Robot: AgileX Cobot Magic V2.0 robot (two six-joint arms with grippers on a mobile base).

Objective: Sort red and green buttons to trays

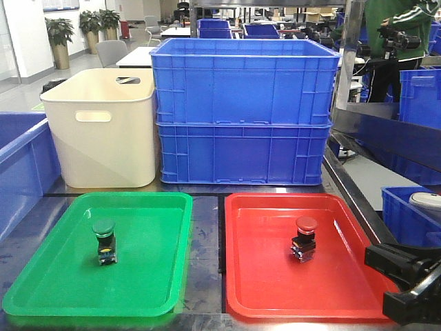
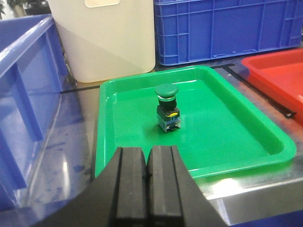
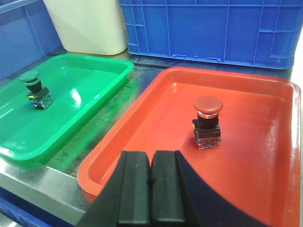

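The green button (image 1: 105,241) stands upright in the green tray (image 1: 55,276) on the left. The red button (image 1: 304,238) stands upright in the red tray (image 1: 262,276) on the right. In the left wrist view my left gripper (image 2: 147,152) is shut and empty, over the near rim of the green tray (image 2: 222,127), short of the green button (image 2: 167,109). In the right wrist view my right gripper (image 3: 150,156) is shut and empty over the near end of the red tray (image 3: 265,156), short of the red button (image 3: 207,123). The right gripper's black body (image 1: 403,276) shows at the lower right.
Two stacked deep blue crates (image 1: 244,110) and a cream tub (image 1: 103,127) stand right behind the trays. A blue crate (image 1: 21,158) flanks the left side and another blue crate (image 1: 406,221) sits at the right. A steel strip of table (image 1: 205,234) separates the trays.
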